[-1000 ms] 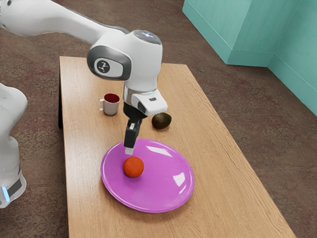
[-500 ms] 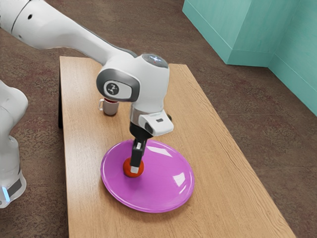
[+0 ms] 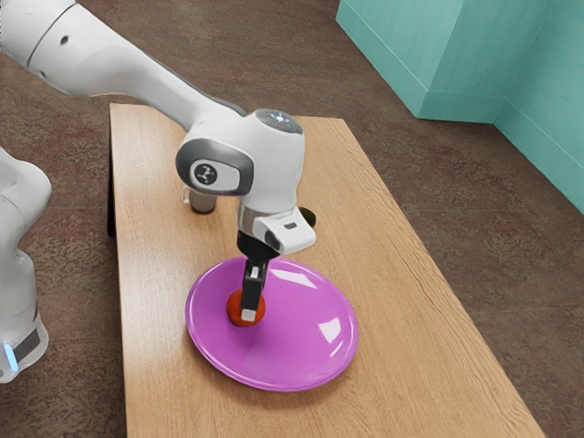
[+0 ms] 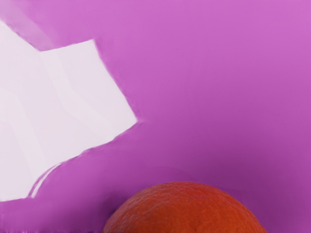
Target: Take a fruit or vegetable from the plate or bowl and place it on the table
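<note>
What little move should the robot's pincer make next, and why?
Probably a gentle squeeze to secure the orange before any lifting: the pincer is down at the orange, low over the purple plate. I can't tell whether it already has a hold, so this is my best guess.

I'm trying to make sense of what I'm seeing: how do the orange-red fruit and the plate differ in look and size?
The fruit is orange-red, while the plate is purple. The fruit is ball-shaped and small; the plate is broad, shallow and much larger. The fruit's skin looks finely pitted, whereas the plate looks smooth and glossy, with bright reflections. Both have a rounded outline.
</note>
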Available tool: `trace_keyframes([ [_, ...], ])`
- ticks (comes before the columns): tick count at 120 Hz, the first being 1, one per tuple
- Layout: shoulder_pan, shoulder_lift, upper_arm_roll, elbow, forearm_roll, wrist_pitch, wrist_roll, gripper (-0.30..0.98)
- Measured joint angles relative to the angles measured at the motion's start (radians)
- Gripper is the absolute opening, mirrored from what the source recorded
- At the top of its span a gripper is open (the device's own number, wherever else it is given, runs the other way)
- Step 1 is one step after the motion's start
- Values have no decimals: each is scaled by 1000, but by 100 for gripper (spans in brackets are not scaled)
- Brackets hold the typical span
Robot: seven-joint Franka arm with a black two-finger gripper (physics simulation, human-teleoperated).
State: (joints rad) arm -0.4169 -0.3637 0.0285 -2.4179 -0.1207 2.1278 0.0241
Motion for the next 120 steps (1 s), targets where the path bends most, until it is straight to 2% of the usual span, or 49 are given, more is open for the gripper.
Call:
trace_keyframes([
  [26,-2,0,23,-32,3,33,1,68],
  [46,-9,-6,22,-39,7,52,1,41],
  [66,-21,-10,18,13,16,56,-5,36],
  [82,-13,70,29,232,34,10,-9,36],
  [103,-4,424,62,748,47,-107,-10,36],
  [120,-21,633,54,977,46,-178,-9,36],
])
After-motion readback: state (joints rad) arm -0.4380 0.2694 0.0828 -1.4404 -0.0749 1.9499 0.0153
